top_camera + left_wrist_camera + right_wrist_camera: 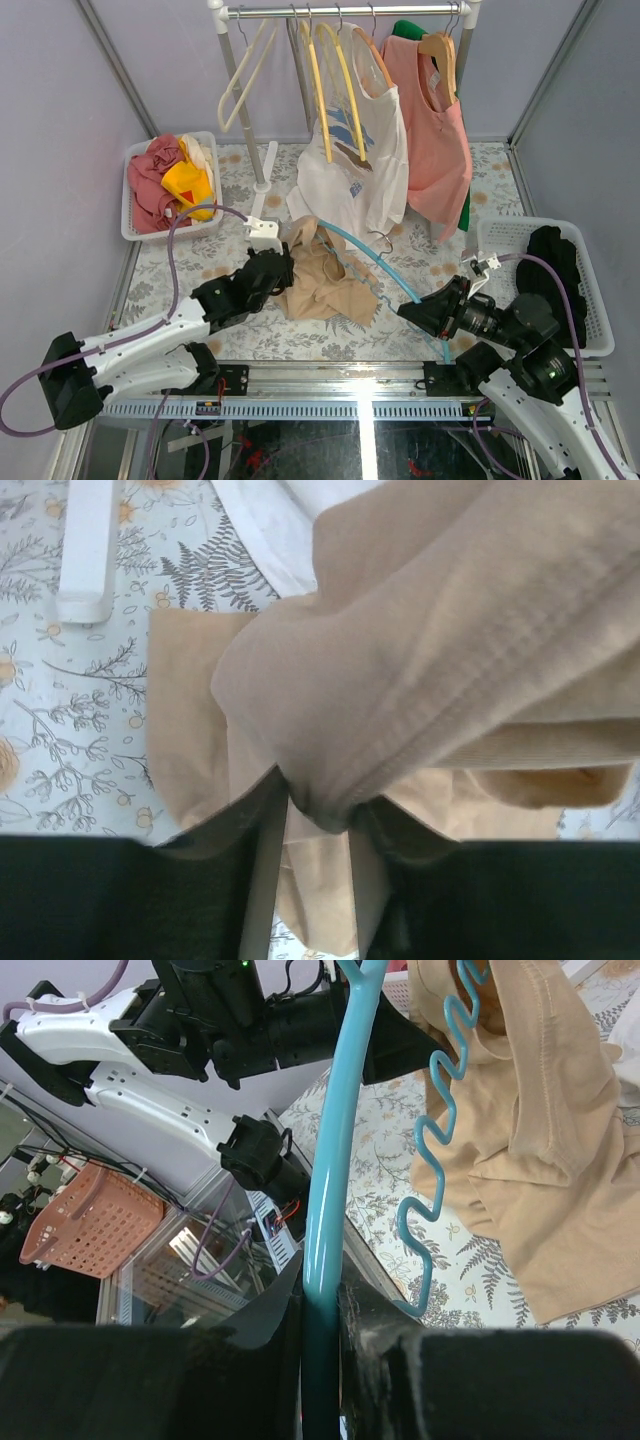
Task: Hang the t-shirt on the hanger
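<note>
— What is nearest the left gripper?
— Cloth, mostly. It is closing on a bunched fold of the t-shirt, and the tan fabric covers its tips and fills most of the wrist view.

— And the right gripper?
— Clamped on one arm of the hanger. The blue bar runs straight out from between the jaws, with its wavy lower bar just to the side. The far end is cut off by the frame.

— Where is the shirt from there?
— Ahead of the right gripper, draped over the hanger's far half, and directly in front of the left gripper. Whether the hanger end is inside the neck of the t-shirt, I cannot tell.

— How much room is there?
— The shirt and the hanger lie between the two grippers. Past the shirt, a white printed shirt hangs low from the rack, very close behind. A white basket sits just beside the right arm's outer side.
</note>
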### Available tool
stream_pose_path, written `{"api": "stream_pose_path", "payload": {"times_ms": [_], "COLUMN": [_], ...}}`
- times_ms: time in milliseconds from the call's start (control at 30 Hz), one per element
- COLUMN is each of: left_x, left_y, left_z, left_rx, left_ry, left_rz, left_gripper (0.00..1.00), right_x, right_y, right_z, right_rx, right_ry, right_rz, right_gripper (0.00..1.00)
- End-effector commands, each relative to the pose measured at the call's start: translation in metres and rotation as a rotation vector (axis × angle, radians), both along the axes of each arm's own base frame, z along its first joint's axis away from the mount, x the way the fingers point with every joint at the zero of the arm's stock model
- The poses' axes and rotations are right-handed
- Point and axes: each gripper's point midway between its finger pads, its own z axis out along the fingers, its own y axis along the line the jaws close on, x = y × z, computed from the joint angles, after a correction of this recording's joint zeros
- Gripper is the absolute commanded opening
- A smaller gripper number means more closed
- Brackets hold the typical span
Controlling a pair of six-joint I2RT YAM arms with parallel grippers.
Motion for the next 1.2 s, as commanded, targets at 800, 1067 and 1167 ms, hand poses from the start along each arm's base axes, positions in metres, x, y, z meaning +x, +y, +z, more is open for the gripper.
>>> {"api": "stream_pose_path", "payload": {"times_ms": [800, 1067, 1167], "left_x": [0.009, -0.009, -0.020], "left_y": [-0.035, -0.036, -0.029], "left_z": [0.248, 0.333, 0.356], "left_rx": [0.009, -0.058, -0.089], "left_ry": [-0.147, -0.220, -0.248], "left_rz": [-0.185, -0.297, -0.328], "left_gripper": [0.00, 0.00, 0.01], "right_x": [-0.065, -0.093, -0.104], "right_y": [-0.020, -0.033, -0.045], "right_z": [0.075, 0.122, 0.142], "right_rx": [0.186, 0.302, 0.317], "right_ry": [-0.295, -0.435, -0.506], "right_rz": [0.145, 0.182, 0.146], "right_gripper": [0.00, 0.00, 0.00]}}
